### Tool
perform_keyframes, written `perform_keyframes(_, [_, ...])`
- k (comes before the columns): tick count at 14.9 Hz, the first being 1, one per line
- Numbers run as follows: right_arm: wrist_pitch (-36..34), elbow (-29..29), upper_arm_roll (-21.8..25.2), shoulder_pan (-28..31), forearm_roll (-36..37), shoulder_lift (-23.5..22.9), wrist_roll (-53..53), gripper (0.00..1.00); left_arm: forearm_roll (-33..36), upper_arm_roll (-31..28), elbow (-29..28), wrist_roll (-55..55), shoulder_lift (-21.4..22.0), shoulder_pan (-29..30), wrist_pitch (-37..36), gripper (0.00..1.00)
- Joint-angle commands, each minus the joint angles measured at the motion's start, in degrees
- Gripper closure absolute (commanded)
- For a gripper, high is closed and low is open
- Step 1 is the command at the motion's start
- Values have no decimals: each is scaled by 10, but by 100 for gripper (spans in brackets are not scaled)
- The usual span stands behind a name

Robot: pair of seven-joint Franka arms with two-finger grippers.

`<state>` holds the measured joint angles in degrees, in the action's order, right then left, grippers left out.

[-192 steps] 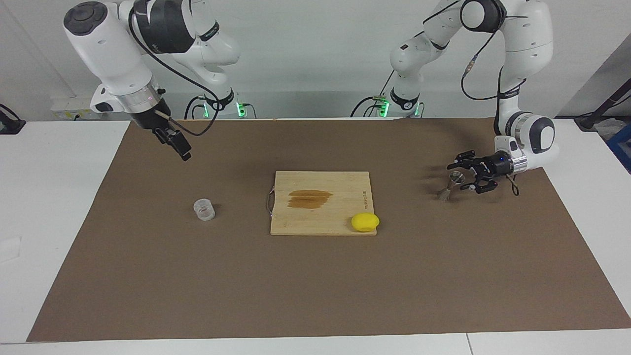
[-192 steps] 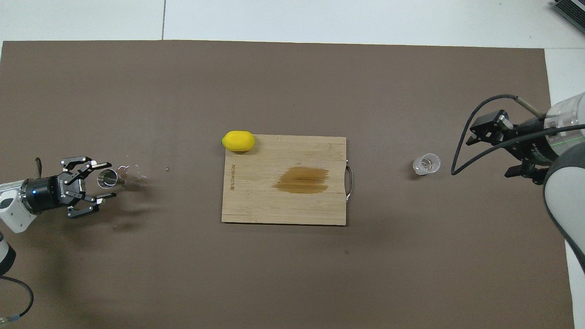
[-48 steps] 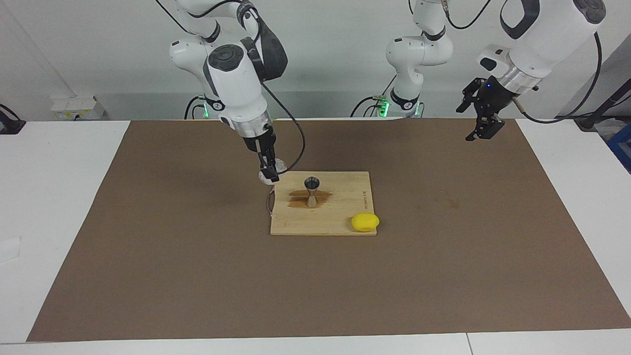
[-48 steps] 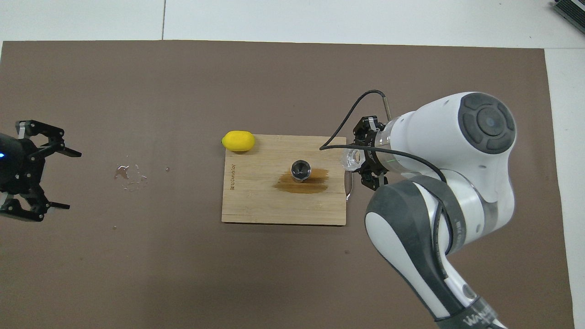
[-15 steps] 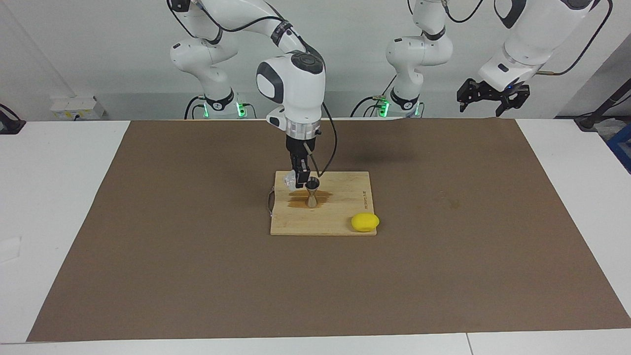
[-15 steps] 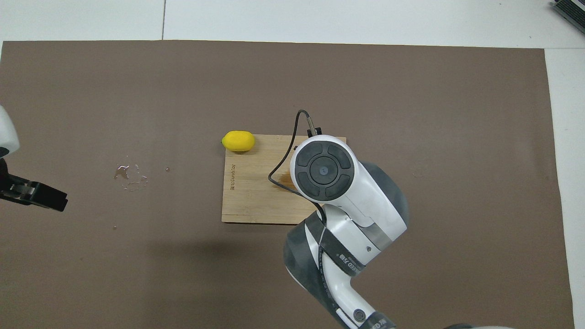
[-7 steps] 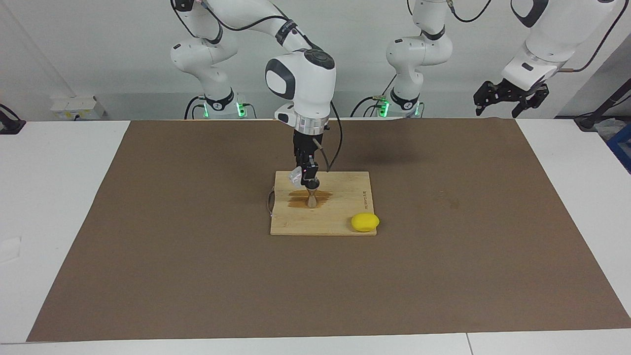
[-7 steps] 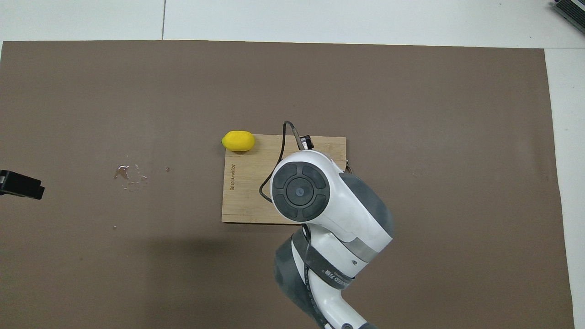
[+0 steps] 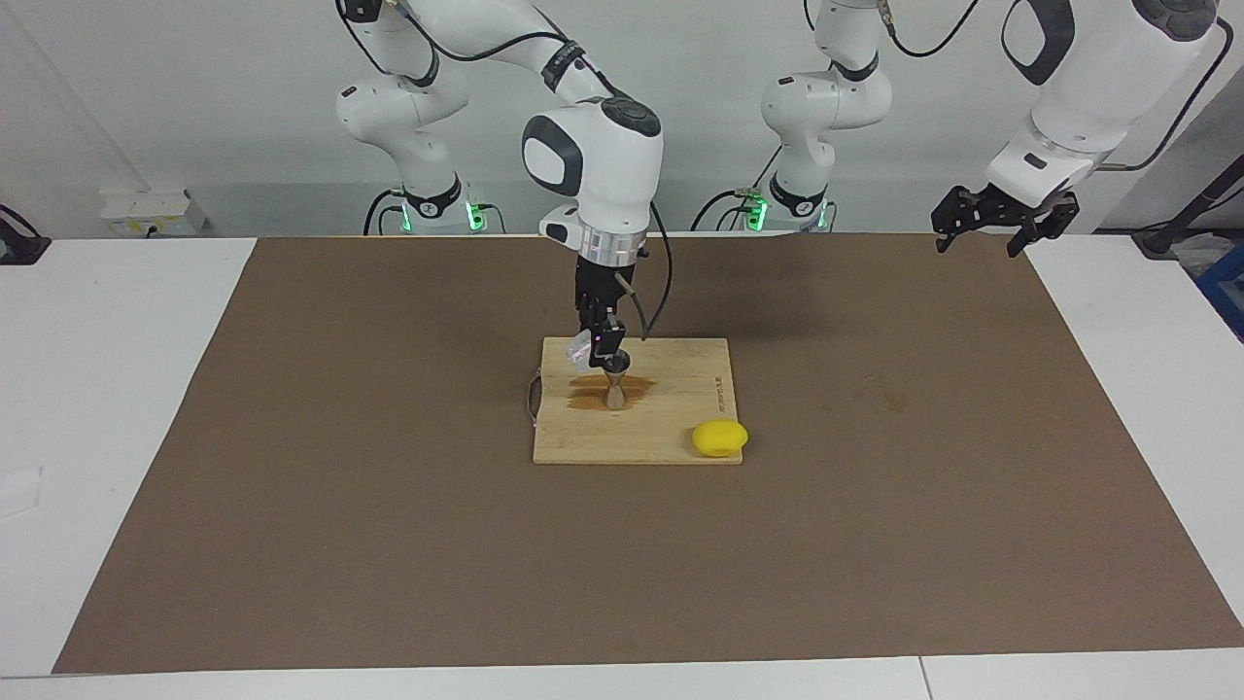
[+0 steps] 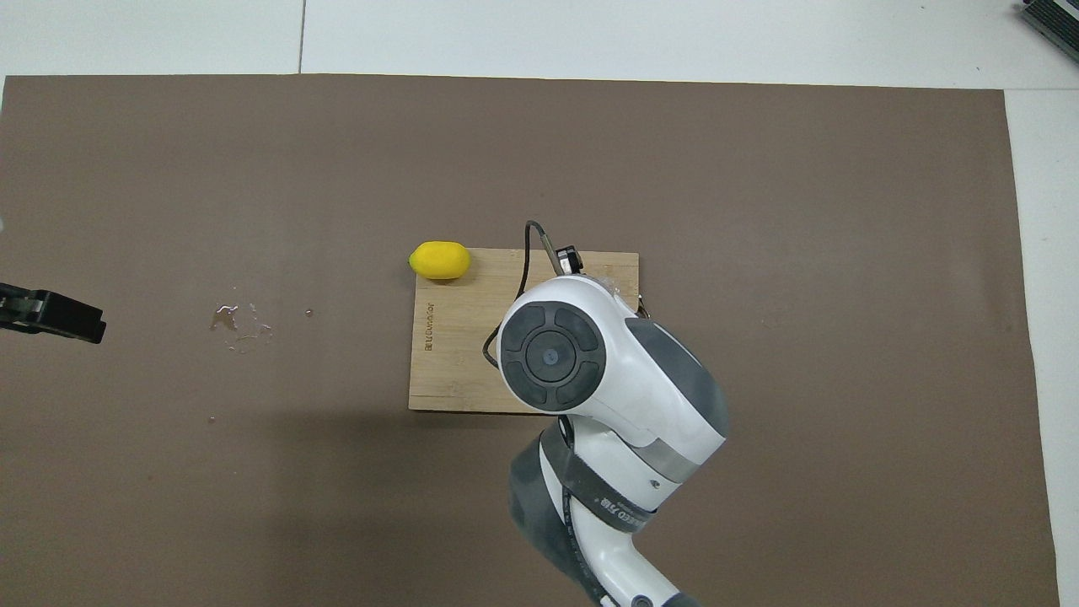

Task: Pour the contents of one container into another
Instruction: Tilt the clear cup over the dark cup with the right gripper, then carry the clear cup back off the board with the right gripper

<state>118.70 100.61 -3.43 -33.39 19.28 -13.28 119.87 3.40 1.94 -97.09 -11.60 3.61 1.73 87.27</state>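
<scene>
Facing view. The right gripper [image 9: 599,347], fingers clamped on the tilted clear cup [image 9: 581,349], hangs over the cutting board [image 9: 671,428] at the middle of the brown mat [image 9: 389,506]. The cup projects from the gripper toward the right arm's end of the table, just above and beside the rim of the metal jigger [image 9: 616,385]. The jigger stands upright on a dark stain of the board, near the board's middle. A lemon [image 9: 720,438] rests at the board's corner toward the left arm's end. The left gripper [image 9: 989,226], jaws spread and holding nothing, waits in the air above the mat's corner at the left arm's end.

Overhead view. The right arm's wrist housing [image 10: 590,354] covers the gripper, cup and jigger. The board's [image 10: 447,354] edges and the lemon [image 10: 439,260] show. Only a dark part of the left gripper [image 10: 50,314] enters at the picture's edge.
</scene>
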Motion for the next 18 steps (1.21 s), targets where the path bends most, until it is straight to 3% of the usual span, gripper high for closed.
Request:
perform_keyframes(1, [-5,7,-3,5,15,11,17,100,8,-1,5,3,-7,-2,15,0])
perform_keyframes(4, [-9,-1,-3,9,-2,11,16,100,10,0,-3,14,-5,2,13,0])
perform_keyframes(18, [-1,-3,-2,99,-280,9,-41,100,9,-1,-24,47,3,-5,26,0])
